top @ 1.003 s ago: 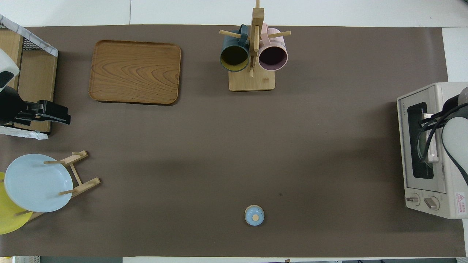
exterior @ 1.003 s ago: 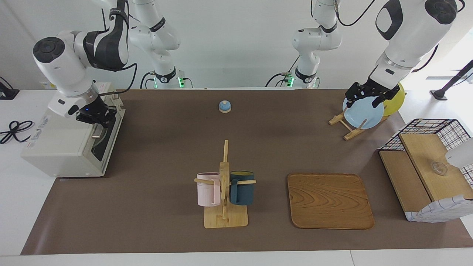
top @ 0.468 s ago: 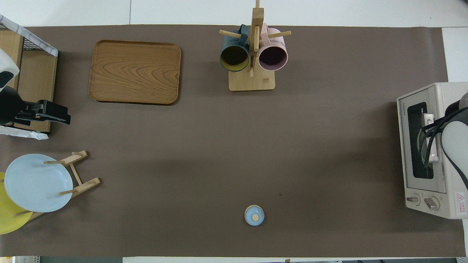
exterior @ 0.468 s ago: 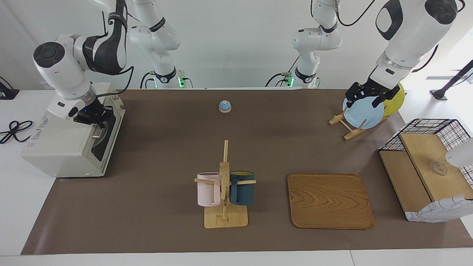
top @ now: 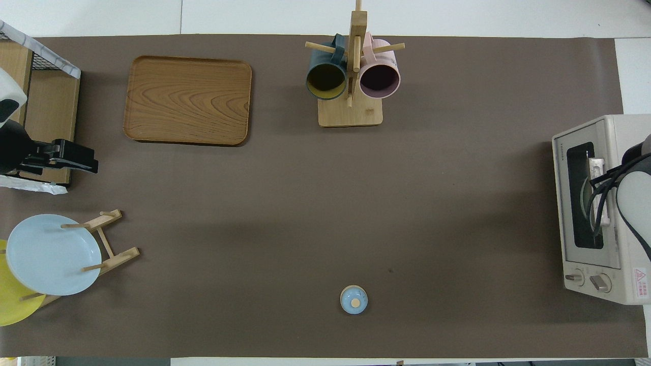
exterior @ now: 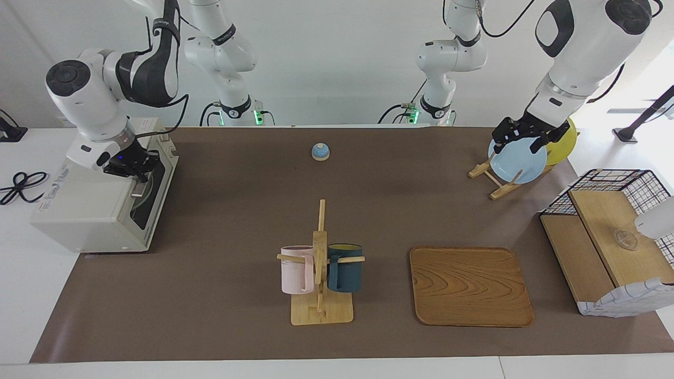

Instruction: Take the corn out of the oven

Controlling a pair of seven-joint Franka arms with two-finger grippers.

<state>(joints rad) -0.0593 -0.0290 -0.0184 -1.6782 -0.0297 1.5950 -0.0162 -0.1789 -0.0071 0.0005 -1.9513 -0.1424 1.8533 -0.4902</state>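
The oven [exterior: 100, 202] sits at the right arm's end of the table, its door shut. The corn cannot be made out; only a vague shape shows through the dark window.

The right gripper [exterior: 131, 169] is at the upper edge of the oven's door, by the handle [top: 599, 192], fingers fully closed. Whether they clasp the handle cannot be told.

The left gripper [exterior: 522, 138] waits between the wooden tray and the blue plate [exterior: 513, 163] on its wooden rack [exterior: 492, 181], fingers spread wide, nothing held.

Also present: mug stand [exterior: 320, 295], wooden tray [exterior: 470, 287], wire basket [exterior: 613, 181], small blue bell [exterior: 320, 151].
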